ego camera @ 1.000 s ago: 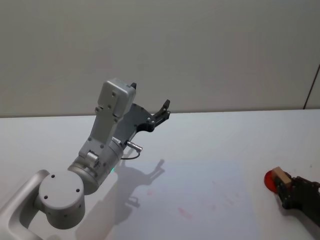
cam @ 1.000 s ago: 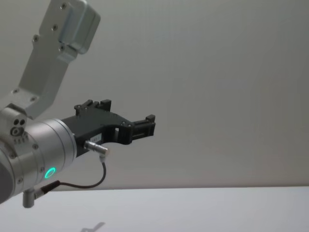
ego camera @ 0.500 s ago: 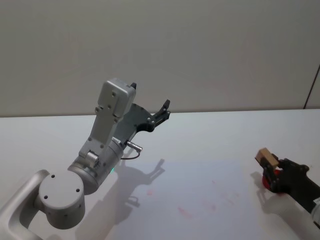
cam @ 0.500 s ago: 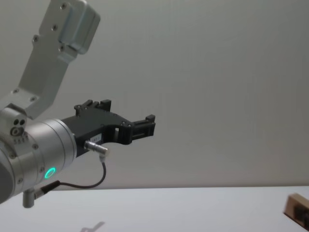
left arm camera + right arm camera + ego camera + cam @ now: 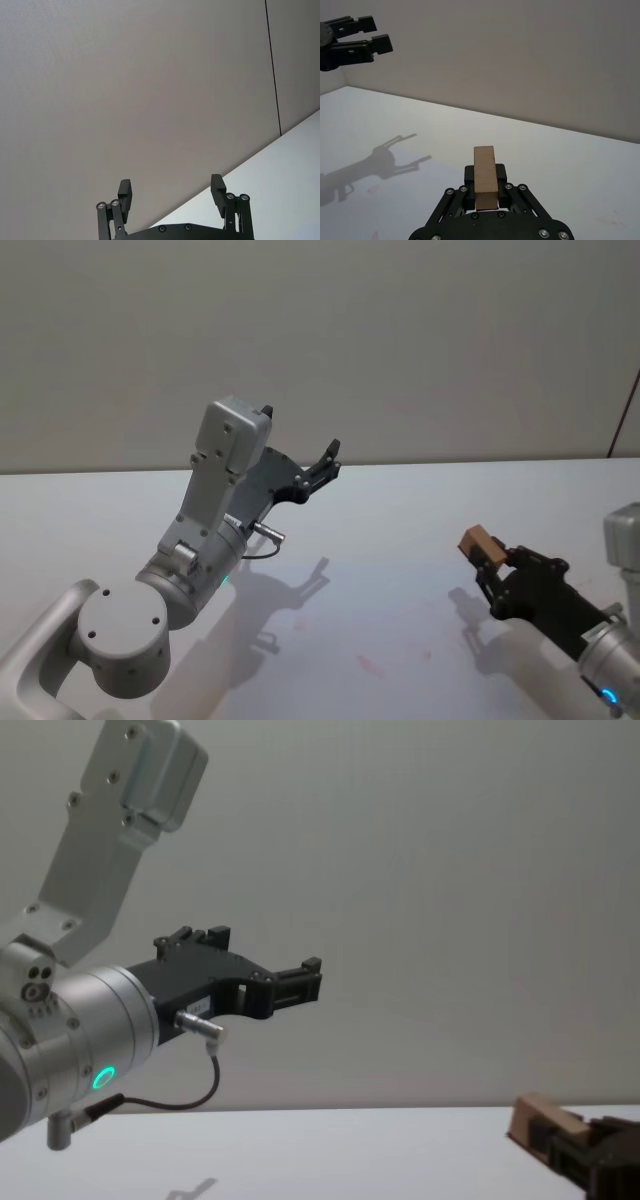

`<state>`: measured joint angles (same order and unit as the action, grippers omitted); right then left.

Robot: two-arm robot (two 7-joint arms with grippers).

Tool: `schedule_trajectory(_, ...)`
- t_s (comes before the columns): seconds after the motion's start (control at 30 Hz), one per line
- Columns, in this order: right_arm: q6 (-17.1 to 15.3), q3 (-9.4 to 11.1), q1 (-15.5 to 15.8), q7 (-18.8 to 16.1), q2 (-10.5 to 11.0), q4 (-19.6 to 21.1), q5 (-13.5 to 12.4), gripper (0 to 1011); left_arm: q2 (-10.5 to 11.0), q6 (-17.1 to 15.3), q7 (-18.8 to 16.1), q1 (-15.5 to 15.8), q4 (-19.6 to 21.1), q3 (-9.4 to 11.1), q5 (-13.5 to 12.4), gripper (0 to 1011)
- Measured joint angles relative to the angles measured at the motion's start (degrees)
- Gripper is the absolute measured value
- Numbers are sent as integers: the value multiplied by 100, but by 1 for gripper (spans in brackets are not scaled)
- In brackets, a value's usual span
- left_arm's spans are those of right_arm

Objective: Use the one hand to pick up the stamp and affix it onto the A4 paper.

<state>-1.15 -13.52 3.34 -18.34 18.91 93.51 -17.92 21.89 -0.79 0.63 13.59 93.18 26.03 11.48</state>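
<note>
- Holding the stamp [image 5: 479, 541] by its wooden handle, the right gripper [image 5: 490, 562] reaches in from the right side of the head view, jaws clenched on the block.
- I see the stamp raised off the counter [image 5: 420, 510], right of centre, with its shadow [image 5: 468, 605] falling apart from it on the pale surface below.
- Faint red marks [image 5: 368, 667] lie on the counter to the left of that shadow. I cannot make out the edges of any sheet of paper with confidence.
- From the right wrist view I get the handle [image 5: 485, 175] end on, a plain tan block standing up between the black jaws.
- From the chest view I get the same block [image 5: 540, 1117] from the side, tilted, low at the right edge.
- The left gripper [image 5: 325, 462] is parked high on the left, pointing towards the back wall, well apart from the stamp.
- Its own wrist view looks straight along it, and there its jaws stand wide apart and released, against the wall.
- The chest view shows that gripper [image 5: 305, 978] large and side on, with a green light [image 5: 103, 1078] glowing on the arm.
</note>
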Motion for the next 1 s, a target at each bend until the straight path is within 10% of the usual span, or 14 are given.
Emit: schedule_trajectory(1.0, 135, -282, -338, 155, -404, -765, 741, 220, 0, 0, 0, 0, 0, 0, 0, 1001)
